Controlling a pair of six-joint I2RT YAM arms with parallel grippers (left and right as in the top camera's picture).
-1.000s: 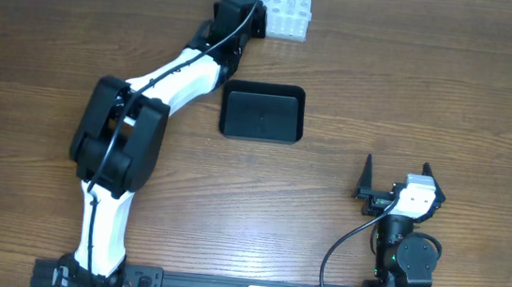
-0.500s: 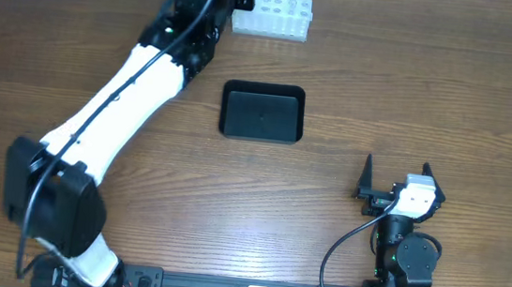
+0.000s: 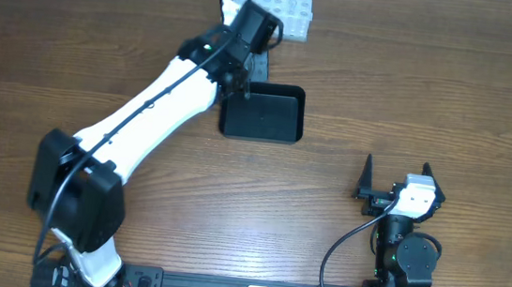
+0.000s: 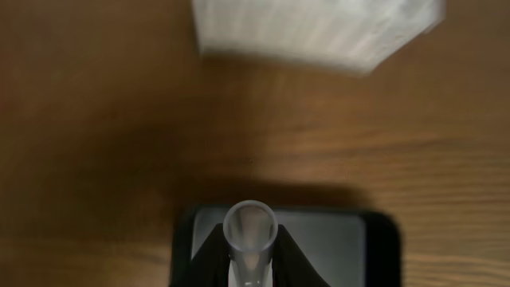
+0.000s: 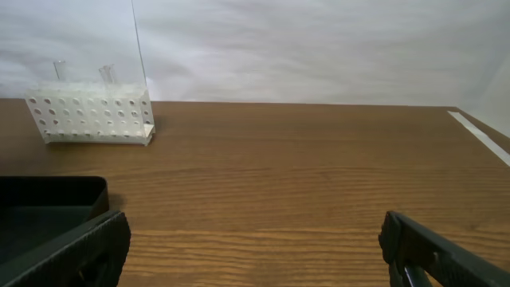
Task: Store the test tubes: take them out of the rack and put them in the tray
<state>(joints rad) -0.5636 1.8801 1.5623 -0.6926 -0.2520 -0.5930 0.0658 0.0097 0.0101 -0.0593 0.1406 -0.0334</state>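
Note:
The white test tube rack (image 3: pixel 285 16) stands at the far middle of the table, and two clear tubes (image 5: pixel 106 75) stick up from the rack (image 5: pixel 92 116). The black tray (image 3: pixel 273 115) lies just in front of it. My left gripper (image 3: pixel 254 66) hangs over the tray's far left corner, shut on a clear test tube (image 4: pixel 250 229) held upright above the tray (image 4: pixel 335 239). The rack (image 4: pixel 319 32) lies beyond it. My right gripper (image 3: pixel 394 180) rests near its base, open, with nothing between its fingers (image 5: pixel 76 251).
Bare wooden tabletop (image 3: pixel 431 85) stretches to the right of the rack and tray. A white wall (image 5: pixel 319 48) stands behind the table's far edge.
The left arm swung from the rack's left end toward the tray and now holds a tube over the tray's far left corner. The right arm has not moved.

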